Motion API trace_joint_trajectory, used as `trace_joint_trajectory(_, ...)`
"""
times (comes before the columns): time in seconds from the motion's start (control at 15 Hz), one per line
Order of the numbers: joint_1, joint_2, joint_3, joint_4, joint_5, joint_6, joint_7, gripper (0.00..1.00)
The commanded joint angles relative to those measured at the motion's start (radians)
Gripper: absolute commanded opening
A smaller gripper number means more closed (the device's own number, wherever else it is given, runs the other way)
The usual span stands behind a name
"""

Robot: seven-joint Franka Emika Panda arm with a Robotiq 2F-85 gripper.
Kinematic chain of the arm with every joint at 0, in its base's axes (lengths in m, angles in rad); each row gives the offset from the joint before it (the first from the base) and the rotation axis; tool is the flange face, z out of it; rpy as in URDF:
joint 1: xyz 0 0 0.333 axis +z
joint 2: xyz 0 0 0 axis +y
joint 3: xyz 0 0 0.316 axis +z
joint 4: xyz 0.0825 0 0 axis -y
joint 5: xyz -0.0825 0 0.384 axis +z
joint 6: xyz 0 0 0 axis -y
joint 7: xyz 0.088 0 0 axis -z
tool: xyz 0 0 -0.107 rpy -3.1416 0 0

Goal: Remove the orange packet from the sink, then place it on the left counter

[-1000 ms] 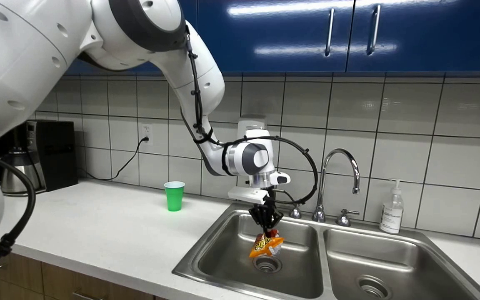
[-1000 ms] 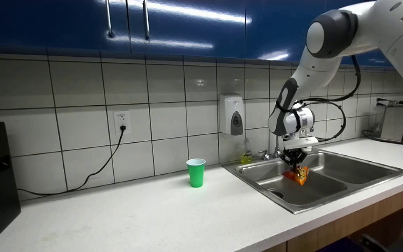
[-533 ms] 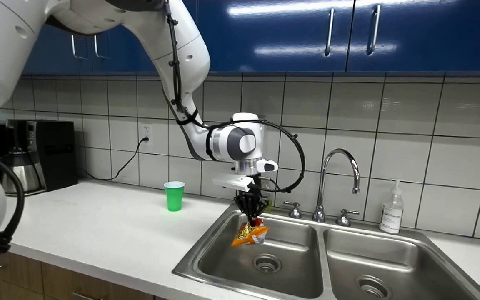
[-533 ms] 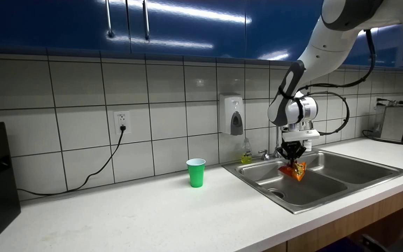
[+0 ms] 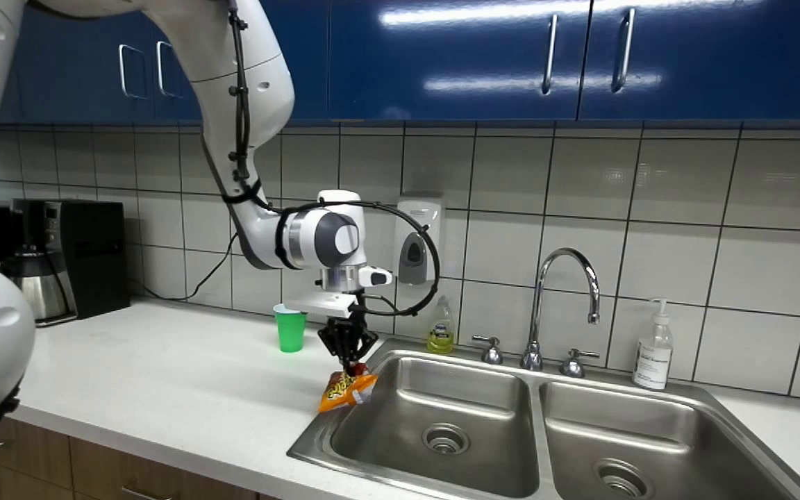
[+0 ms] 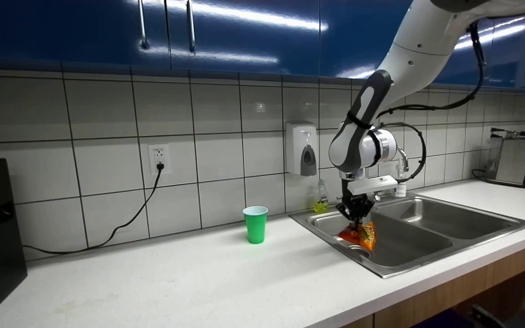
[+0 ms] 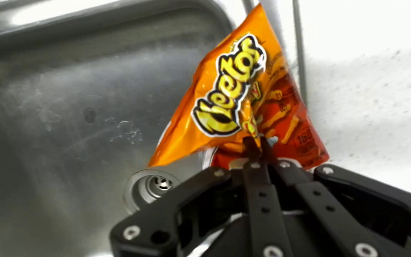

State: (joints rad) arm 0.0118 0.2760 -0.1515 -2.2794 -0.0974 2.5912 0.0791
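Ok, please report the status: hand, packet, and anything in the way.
Hand shut on orange packet. Held near the edge of the sink; not yet on the left counter. Green cup upright there, perhaps worth avoiding.

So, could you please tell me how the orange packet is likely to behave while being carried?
The orange packet will probably flex, since it bunches where the pincer grips it. It may swing or twist, as its corners stick out free of that narrow hold. The Cheetos lettering suggests snacks inside, so it is likely light for its size.
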Motion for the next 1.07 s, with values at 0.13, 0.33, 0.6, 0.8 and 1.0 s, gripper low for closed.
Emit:
trace_joint_trajectory(0.13, 0.067, -0.092, 0.085, -0.122, -0.041, 0.044, 0.024, 0.0)
trace_joint_trajectory(0.33, 0.089, -0.109, 0.128, -0.153, -0.027, 0.051, 0.015, 0.0)
trace_joint_trajectory(0.6, 0.106, -0.122, 0.173, -0.181, -0.015, 0.053, 0.007, 0.0)
trace_joint_trajectory(0.8, 0.113, -0.124, 0.192, -0.194, -0.015, 0.057, 0.008, 0.0)
trace_joint_trajectory(1.0, 0.117, -0.119, 0.197, -0.202, -0.019, 0.056, 0.012, 0.0)
